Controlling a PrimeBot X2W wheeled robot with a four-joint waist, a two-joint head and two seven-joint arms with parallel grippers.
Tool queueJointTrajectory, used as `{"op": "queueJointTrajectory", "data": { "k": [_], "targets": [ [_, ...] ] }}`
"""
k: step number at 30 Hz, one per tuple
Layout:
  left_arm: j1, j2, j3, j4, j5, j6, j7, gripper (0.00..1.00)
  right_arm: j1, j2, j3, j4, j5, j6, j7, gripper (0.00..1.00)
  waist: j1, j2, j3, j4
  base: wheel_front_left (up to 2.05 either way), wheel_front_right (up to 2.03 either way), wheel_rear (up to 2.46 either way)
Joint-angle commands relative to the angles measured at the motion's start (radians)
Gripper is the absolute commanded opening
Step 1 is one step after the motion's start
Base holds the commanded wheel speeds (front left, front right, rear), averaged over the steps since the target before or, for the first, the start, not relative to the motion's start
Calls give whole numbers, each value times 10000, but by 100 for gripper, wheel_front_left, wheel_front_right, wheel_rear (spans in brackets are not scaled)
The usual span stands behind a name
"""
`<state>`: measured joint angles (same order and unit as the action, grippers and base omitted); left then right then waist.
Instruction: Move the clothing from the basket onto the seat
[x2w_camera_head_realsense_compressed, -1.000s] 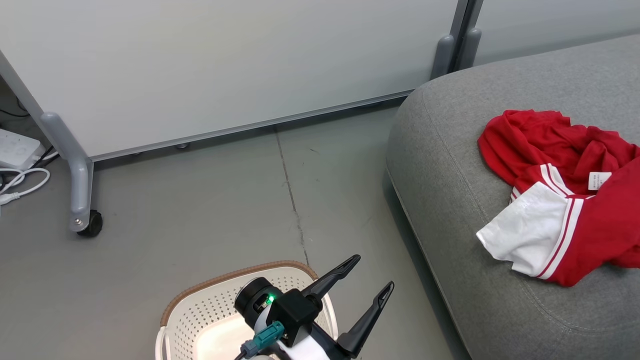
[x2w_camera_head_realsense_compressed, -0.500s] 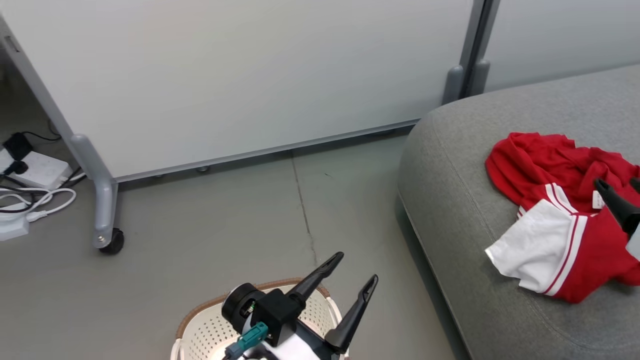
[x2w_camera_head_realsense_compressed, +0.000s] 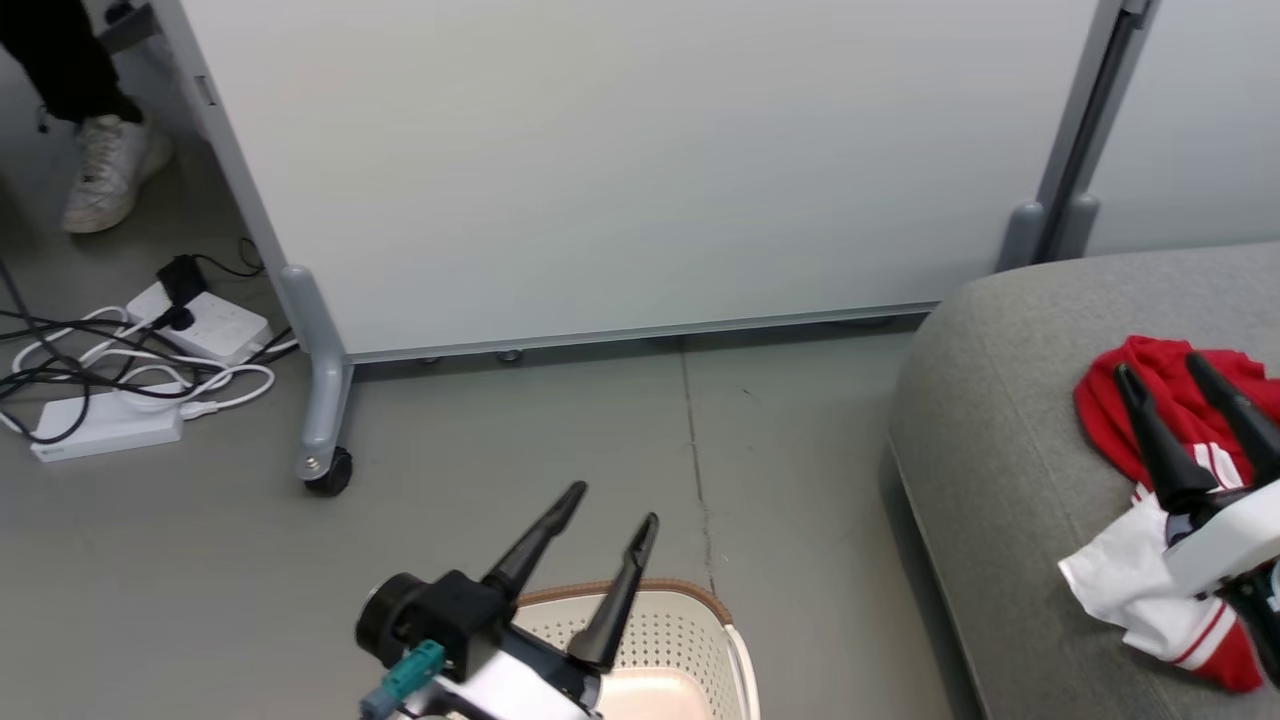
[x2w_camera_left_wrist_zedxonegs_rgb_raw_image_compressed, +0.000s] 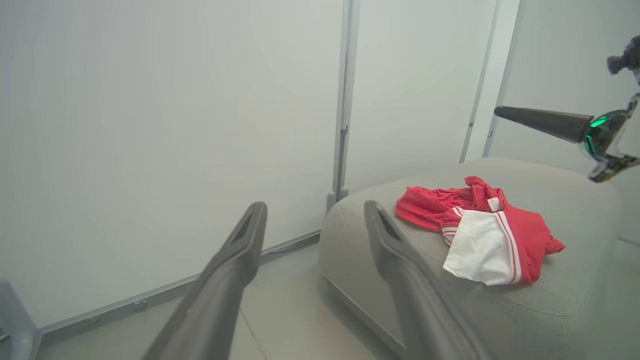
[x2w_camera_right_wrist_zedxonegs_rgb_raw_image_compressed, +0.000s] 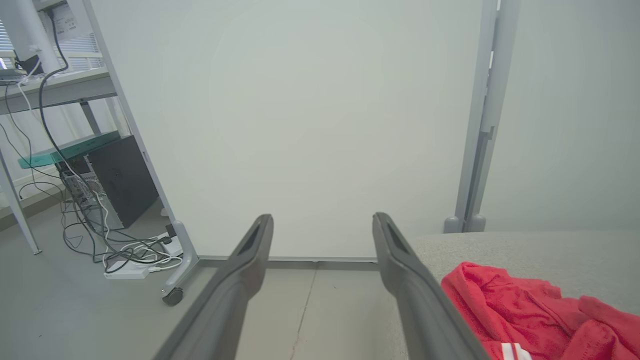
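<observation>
Now, clothing (x2w_camera_head_realsense_compressed: 1105, 415) on seat (x2w_camera_head_realsense_compressed: 990, 450), below right gripper (x2w_camera_head_realsense_compressed: 1158, 365)

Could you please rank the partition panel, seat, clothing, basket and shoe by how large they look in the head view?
1. partition panel
2. seat
3. clothing and basket: look about alike, both partly hidden, so not ranked
4. shoe

Bright, even, diffuse light; soft faint shadows; wrist views blur the near fingers (x2w_camera_left_wrist_zedxonegs_rgb_raw_image_compressed: 220, 285).
</observation>
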<state>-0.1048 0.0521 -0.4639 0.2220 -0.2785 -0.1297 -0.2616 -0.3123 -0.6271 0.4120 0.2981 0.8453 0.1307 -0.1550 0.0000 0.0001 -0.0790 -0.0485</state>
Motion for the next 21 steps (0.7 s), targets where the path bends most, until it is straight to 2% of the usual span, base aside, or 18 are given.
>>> {"op": "queueJointTrajectory", "data": {
  "k": [1,9,16,21],
  "targets": [
    [153,42,338,-76,129,-13,-37,100,255,200,11,-96,-305,2,-412,100,0,-1,-86,269,0,0,0],
    [586,-1,1795,-418,328,95,-37,100,979,1485,-451,57,-1987,2,-1097,100,0,-1,-162,810,0,0,0],
    [835,4,2312,-468,456,409,-37,100,1944,3112,-1893,-825,-3935,2,-1106,100,0,-1,-164,1153,0,0,0],
    [1033,1,2506,-320,515,540,-37,100,2641,3948,-2477,-1180,-4944,2,-1110,100,0,-1,-177,1315,0,0,0]
  ]
}}
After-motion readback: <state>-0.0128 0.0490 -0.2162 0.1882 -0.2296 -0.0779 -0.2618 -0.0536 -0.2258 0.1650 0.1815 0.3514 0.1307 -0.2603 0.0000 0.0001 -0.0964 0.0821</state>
